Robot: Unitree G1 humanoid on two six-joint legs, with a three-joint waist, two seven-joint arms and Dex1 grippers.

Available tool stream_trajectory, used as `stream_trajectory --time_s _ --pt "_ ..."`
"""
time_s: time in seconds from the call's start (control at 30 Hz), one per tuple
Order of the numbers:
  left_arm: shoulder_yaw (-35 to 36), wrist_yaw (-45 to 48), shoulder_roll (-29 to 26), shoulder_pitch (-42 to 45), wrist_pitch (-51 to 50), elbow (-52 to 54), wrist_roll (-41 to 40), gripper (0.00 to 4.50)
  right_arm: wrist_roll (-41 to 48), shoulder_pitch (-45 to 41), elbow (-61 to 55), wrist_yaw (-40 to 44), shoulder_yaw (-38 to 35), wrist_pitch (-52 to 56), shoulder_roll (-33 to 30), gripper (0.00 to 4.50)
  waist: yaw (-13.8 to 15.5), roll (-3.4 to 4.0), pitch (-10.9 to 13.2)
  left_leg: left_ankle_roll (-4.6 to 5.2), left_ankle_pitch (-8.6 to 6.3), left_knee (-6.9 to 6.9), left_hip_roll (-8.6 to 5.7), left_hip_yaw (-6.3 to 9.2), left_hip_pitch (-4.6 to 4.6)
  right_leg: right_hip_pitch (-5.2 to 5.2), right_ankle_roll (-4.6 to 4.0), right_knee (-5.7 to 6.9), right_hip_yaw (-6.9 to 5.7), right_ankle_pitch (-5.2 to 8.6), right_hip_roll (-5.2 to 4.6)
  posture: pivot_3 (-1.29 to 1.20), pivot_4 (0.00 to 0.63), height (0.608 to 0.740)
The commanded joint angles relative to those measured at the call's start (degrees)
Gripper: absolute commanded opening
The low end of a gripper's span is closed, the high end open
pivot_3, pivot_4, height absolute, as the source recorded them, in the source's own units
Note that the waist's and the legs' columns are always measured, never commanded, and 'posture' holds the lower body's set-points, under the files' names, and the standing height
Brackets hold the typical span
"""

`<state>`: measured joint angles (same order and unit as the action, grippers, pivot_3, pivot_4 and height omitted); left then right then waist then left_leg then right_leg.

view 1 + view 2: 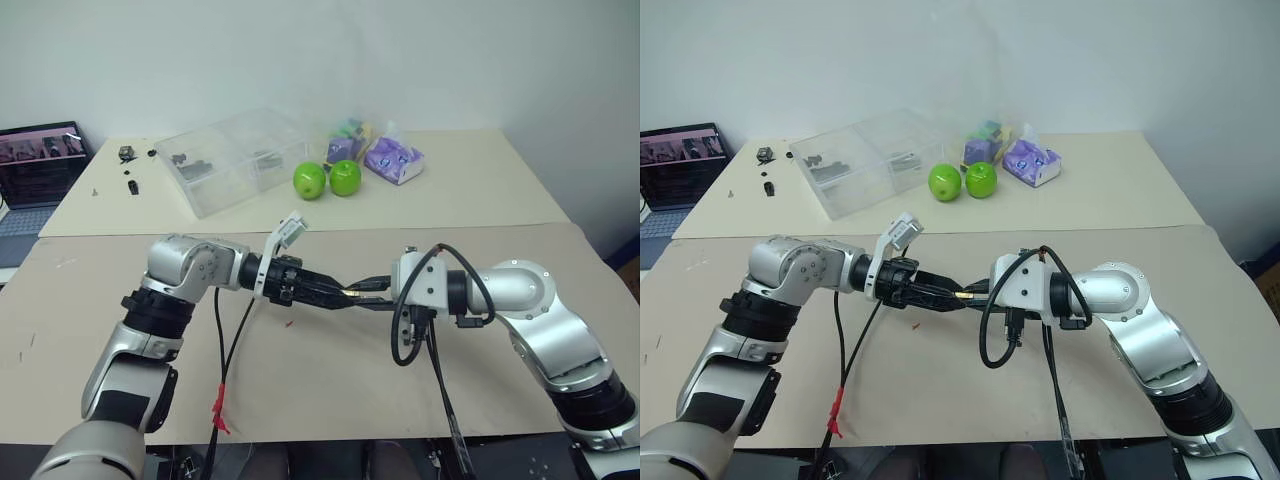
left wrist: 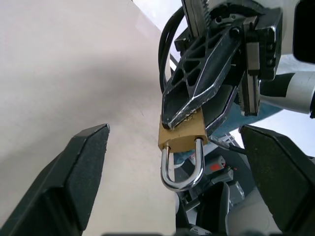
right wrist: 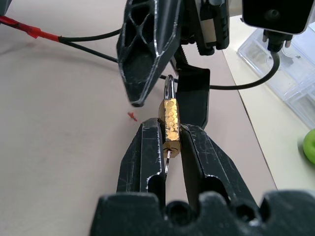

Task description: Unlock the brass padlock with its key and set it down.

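table: you have two beige tops pushed together; both arms work above the near one, mid-front.
laptop: open at the far left edge, screen lit.
clear plastic box: on the far table, compartments with small dark parts inside; you see it again at the edge of the right wrist view.
green apples: two, side by side, touching or nearly so, just right of the clear plastic box.
purple packets: small bagged bundle behind and right of the green apples.
left end effector: points right toward the other arm; your fingers stand wide, one on each side of the shackle, neither touching it in the left wrist view.
right end effector: points left, pinched narrow on the padlock body, both black fingers pressed against its sides.
brass padlock: held in the air between the two arms above the near table, body clamped by the right end effector, shackle end toward the left end effector.
shackle: silvery loop; both legs appear seated in the body, but you cannot tell locked from unlocked.
key: thin silvery piece sticks out of the padlock's base, between the right fingers; nothing grips it.
red speck: lies on the table under the padlock, apart from it.
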<state>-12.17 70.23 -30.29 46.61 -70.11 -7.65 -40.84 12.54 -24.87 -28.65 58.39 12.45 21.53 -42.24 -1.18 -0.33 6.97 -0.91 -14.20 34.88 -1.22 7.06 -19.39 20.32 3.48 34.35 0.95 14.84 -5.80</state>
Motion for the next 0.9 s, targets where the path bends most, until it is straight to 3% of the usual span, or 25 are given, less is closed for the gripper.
stream_trajectory --time_s 0.03,0.33,0.4,0.63,0.77,0.9 --pt "1.67 2.07 -2.65 1.21 2.92 -0.72 0.51 4.32 0.15 -0.75 0.35 -0.44 -2.73 -1.15 -0.88 0.16 -0.05 0.00 0.00 0.00 0.00 0.00 0.00 0.00 0.01 0.00 0.00 0.00 0.00 0.00 0.00 0.00 0.150 0.740" --pt "6.30 0.68 -3.25 7.87 13.95 -11.62 4.94 4.32 0.20 -2.28 7.71 -0.45 -6.44 -1.76 -2.68 0.16 0.32 -0.01 0.01 -0.01 0.01 0.00 0.00 0.00 -0.01 0.01 0.00 -0.18 -0.02 0.00 0.00 0.00 0.150 0.740" --pt "6.01 -1.11 -2.97 7.82 20.50 -11.56 8.65 4.32 2.09 -2.78 7.56 -0.63 -7.98 0.90 -2.70 0.16 0.24 -0.01 0.01 -0.03 0.02 -0.01 0.00 0.00 -0.06 0.00 -0.02 -0.13 -0.02 -0.01 0.00 0.00 0.150 0.740" --pt "-0.27 -6.49 -0.43 -1.22 50.07 -3.66 24.48 4.32 11.89 -3.99 3.73 -1.49 -12.32 15.24 -2.61 0.16 0.26 0.00 0.00 -0.19 0.11 -0.04 0.00 -0.03 -0.10 0.02 -0.12 -0.20 0.03 -0.07 -0.03 0.00 0.150 0.740" --pt "-0.66 -8.88 2.06 -4.20 60.19 -2.52 28.71 4.32 18.46 -4.54 0.81 -1.62 -14.30 22.77 -3.28 0.16 0.59 0.00 0.00 -0.06 0.04 0.02 0.02 -0.01 -0.29 0.10 -0.22 -0.23 0.01 -0.14 -0.02 0.00 0.150 0.740" --pt "0.82 -10.05 5.02 -5.50 58.71 -1.10 26.28 4.32 24.57 -6.83 -1.17 -3.19 -15.88 29.09 -3.20 0.16 0.60 0.01 -0.01 -0.05 0.03 0.11 0.00 -0.01 -0.34 0.08 -0.21 -0.24 -0.02 -0.22 -0.03 0.00 0.150 0.740"
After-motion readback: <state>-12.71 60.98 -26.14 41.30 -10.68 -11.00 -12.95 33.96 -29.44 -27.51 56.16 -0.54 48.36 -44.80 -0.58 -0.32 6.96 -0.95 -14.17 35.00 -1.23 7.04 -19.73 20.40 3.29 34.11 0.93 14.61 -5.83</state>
